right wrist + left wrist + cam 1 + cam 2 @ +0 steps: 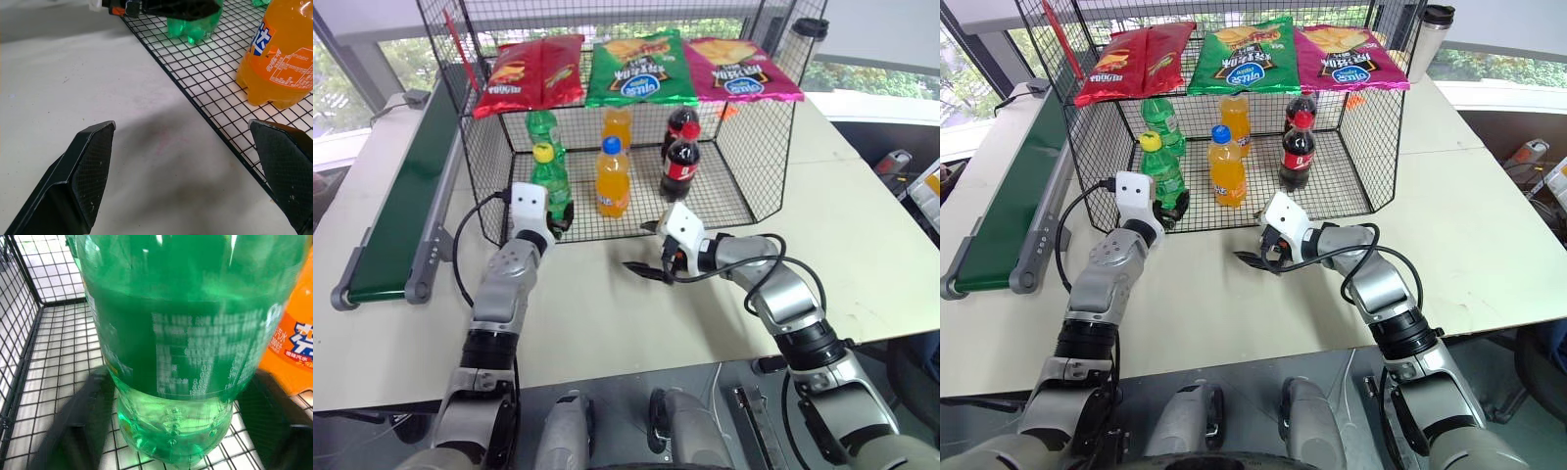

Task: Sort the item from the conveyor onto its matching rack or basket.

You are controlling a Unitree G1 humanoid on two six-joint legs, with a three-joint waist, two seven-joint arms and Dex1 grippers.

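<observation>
The item, a clear-green soda bottle [549, 182] with a yellow cap, stands upright on the mesh floor at the front left of the black wire cage [759, 147]. My left gripper [559, 217] reaches in level at the bottle's base. In the left wrist view the bottle [171, 333] stands between my dark fingers [73, 426], which are spread on either side of it, open. My right gripper [182, 125] hovers open over the white table just outside the cage's front edge, with nothing between its fingers. The dark green conveyor [406, 186] runs along the left, and its belt is bare.
Inside the cage stand a second green bottle [542, 127], two orange soda bottles [612, 182] and two cola bottles [680, 166]. Crisp bags [641, 69] lie along the cage's top. A lidded cup [1427, 39] stands at the far right behind the cage.
</observation>
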